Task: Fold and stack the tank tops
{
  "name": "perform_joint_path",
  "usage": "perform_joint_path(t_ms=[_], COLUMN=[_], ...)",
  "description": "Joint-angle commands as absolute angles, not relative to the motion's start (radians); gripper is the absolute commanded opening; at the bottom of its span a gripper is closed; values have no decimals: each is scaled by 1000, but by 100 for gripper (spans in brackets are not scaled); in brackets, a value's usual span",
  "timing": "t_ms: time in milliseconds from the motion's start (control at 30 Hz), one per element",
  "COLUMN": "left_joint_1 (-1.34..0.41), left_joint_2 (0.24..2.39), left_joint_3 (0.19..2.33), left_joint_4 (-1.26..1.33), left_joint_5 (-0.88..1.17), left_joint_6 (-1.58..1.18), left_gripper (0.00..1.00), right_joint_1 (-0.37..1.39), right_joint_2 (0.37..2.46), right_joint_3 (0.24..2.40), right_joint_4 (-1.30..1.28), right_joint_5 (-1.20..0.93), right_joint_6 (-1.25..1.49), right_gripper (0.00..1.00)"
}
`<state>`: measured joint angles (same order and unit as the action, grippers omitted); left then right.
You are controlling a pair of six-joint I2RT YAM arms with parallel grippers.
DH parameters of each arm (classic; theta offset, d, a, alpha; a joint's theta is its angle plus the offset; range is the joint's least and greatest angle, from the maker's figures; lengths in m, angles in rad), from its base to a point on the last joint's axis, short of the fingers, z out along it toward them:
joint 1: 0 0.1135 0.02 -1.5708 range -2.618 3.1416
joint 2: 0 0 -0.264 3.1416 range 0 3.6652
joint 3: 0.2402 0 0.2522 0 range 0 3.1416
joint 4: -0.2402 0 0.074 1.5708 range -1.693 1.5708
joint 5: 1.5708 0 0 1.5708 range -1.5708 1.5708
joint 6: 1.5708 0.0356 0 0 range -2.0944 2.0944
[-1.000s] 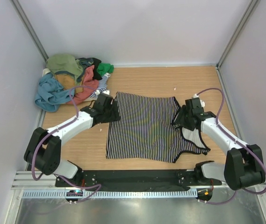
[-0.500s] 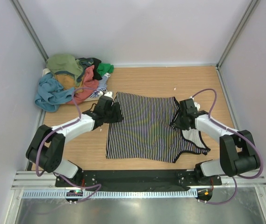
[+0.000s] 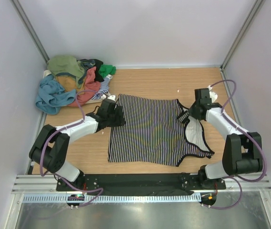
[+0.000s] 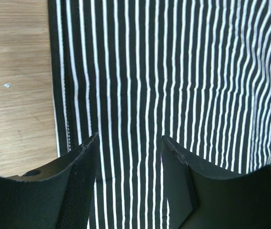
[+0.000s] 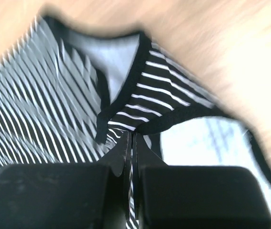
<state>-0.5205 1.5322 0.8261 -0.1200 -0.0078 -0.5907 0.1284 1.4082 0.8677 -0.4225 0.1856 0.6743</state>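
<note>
The black-and-white striped tank top [image 3: 145, 131] lies spread flat in the middle of the wooden table. My left gripper [image 3: 118, 116] hovers open over its upper left corner, with striped cloth [image 4: 173, 71] showing between the fingers [image 4: 80, 167]. My right gripper [image 3: 191, 113] is shut on the striped top's strap end [image 5: 135, 119] at the upper right and holds it lifted off the table, so the white inner side of the cloth shows. The other tank tops [image 3: 73, 83] lie heaped at the back left corner, in olive, teal, coral and green.
White walls close in the table [image 3: 173, 83] on the left, back and right. A metal rail [image 3: 125, 183] with the arm bases runs along the near edge. Bare wood lies behind the striped top and to its left.
My right gripper has closed on the strap end and pulled it up and out to the right. My left gripper edged slightly right over the top's corner and stayed open.
</note>
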Motion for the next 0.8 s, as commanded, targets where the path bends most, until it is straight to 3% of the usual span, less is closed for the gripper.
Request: perform_joint_path(t_ms=[0, 300, 367, 400, 433, 700, 767], left_joint_1=[-518, -517, -517, -517, -517, -517, -517], left_joint_2=[1552, 1549, 1546, 1548, 1548, 1532, 1525], left_joint_3=[859, 854, 854, 854, 854, 848, 845], left_joint_4=[-123, -132, -133, -133, -132, -138, -137], left_joint_5=[-54, -86, -97, -100, -100, -133, -141], left_joint_6=[-581, -581, -581, -581, -581, -581, -580], left_gripper=[55, 54, 54, 54, 54, 54, 54], right_joint_1=[28, -175, -195, -201, -209, -262, -262], right_joint_2=[1456, 1696, 1723, 1727, 1726, 1603, 1562], right_joint_3=[965, 1081, 1100, 1106, 1109, 1066, 1043], right_joint_4=[-402, -356, -357, -365, -371, -364, -354], right_joint_5=[218, 245, 262, 274, 308, 354, 336], right_joint_6=[661, 799, 813, 821, 827, 813, 789], right_gripper=[1, 2, 19, 35, 43, 62, 63])
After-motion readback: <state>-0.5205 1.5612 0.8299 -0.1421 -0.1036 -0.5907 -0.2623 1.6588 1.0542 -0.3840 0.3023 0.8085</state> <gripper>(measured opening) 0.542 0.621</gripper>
